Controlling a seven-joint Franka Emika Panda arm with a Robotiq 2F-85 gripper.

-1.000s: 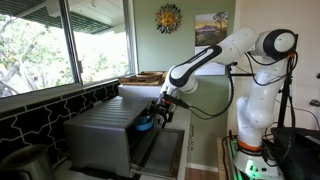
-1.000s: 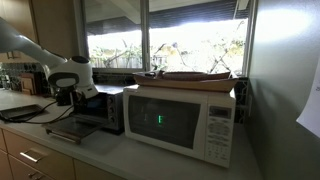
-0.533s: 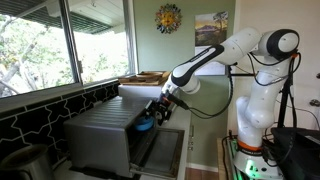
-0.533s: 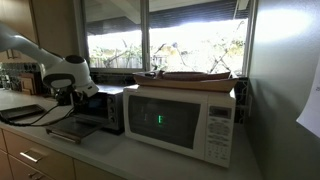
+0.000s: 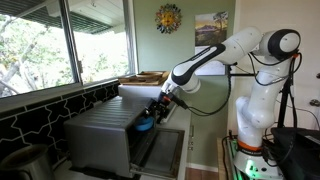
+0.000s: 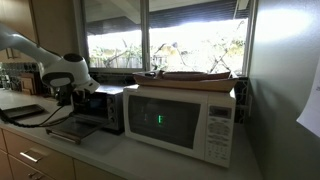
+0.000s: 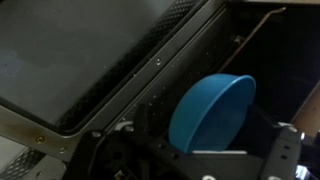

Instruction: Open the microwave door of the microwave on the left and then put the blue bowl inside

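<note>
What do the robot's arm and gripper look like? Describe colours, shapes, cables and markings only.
The arm is glossy white, built of rounded tubular segments with bulbous joints. A dark round cap sits on the joint at its upper end. A thin black cable droops in a loop beneath it. The gripper is black and blocky. No markings are legible.
</note>
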